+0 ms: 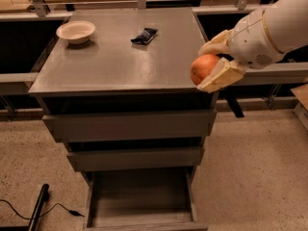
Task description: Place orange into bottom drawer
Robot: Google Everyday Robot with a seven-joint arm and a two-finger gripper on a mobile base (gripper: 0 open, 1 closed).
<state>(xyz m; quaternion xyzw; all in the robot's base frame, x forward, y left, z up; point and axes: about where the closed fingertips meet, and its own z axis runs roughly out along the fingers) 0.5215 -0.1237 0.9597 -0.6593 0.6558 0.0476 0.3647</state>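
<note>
Three grey drawers stack under one worktop (120,61). The top drawer (127,125) and middle drawer (134,159) are pushed in, while the bottom drawer (139,201) is pulled out and bare, ready to receive. One white arm (281,25) reaches in from the right. Its gripper (211,69) is clamped on the single orange (203,69), one finger above and one below, holding it in the air just off the worktop's front right corner — likely so it can descend past the edge. One white bowl (76,32) and one black wrapper (144,35) sit toward the back, out of the way.
</note>
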